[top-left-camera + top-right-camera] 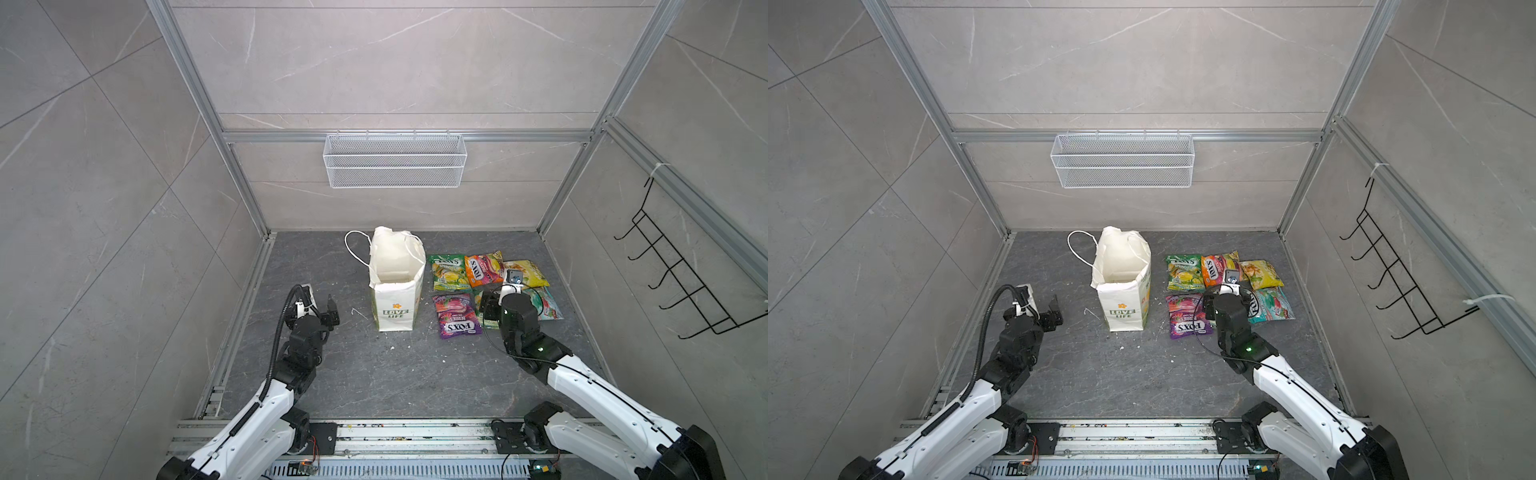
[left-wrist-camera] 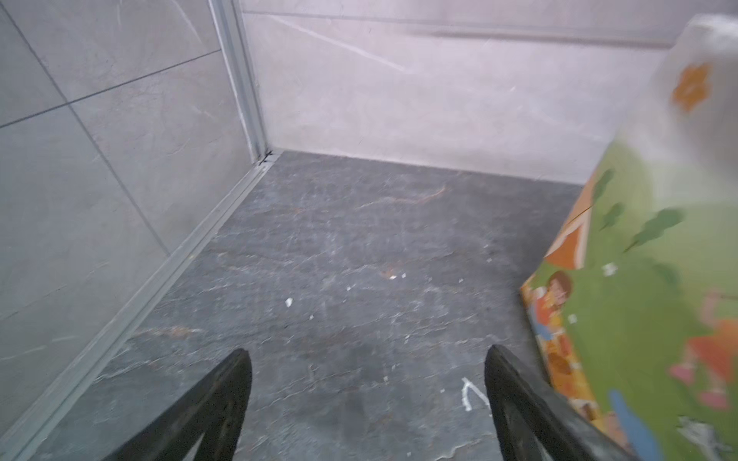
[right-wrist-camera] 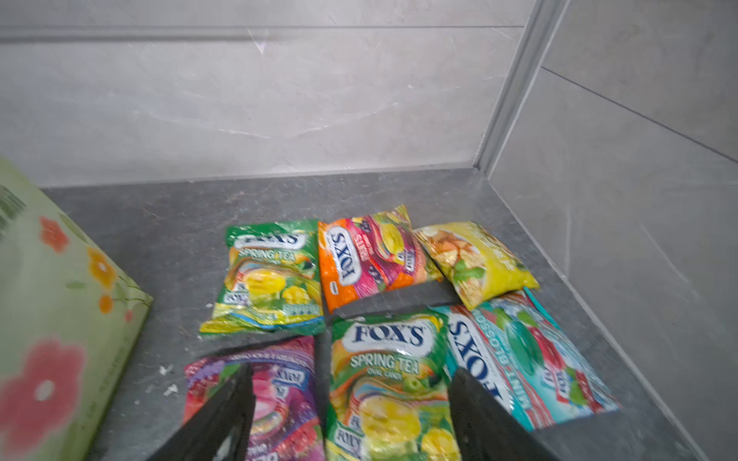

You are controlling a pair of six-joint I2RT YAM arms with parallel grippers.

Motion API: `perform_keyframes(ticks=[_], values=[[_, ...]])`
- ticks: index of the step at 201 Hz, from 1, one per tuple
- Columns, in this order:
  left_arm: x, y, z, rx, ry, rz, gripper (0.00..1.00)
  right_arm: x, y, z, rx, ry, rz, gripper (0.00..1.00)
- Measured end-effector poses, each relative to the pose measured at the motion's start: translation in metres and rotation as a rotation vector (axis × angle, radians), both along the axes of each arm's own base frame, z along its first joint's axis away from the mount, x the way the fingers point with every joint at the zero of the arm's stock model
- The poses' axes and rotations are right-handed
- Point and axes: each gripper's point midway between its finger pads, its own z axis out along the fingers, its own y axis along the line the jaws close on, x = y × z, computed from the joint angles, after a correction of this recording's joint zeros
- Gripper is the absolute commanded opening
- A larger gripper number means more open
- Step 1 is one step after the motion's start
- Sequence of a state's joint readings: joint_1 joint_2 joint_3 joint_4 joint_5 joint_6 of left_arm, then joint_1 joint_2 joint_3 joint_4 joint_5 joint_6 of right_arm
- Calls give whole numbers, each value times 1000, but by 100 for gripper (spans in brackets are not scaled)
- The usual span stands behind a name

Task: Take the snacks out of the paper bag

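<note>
One white paper bag (image 1: pixel 395 303) stands upright and open, its inside apparently empty. Six snacks (image 3: pixel 375 259) lie flat in two rows just beside it. Right gripper (image 3: pixel 351 373) hangs over the near row, fingers wide, holding nothing; a low pull-back could drag a glossy snack. Left gripper (image 2: pixel 367 349), fingers wide and empty, sits near the bag and could topple it

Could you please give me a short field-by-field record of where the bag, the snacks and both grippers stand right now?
paper bag: upright, mouth open, no snack visible inside
snacks: six pouches flat on the floor, right of the bag, two rows of three
left gripper: open, empty, left of the bag
right gripper: open, over the nearer Spring Tea pouch, gripping nothing
</note>
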State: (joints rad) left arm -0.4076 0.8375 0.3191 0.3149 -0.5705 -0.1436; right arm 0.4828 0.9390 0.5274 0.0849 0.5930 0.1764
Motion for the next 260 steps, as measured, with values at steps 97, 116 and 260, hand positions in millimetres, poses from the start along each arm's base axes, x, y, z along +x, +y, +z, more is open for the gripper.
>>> perform_keyframes(ticks=[97,116,260], values=[[26,65,-62,150,156,191,98,4,-33,-59,-159,46,-143,85],[32,70,-71,135,155,180,98,9,-39,-63,-166,32,-151,86],[51,41,-107,91,140,-105,99,37,-54,-80,-57,-45,-43,86]])
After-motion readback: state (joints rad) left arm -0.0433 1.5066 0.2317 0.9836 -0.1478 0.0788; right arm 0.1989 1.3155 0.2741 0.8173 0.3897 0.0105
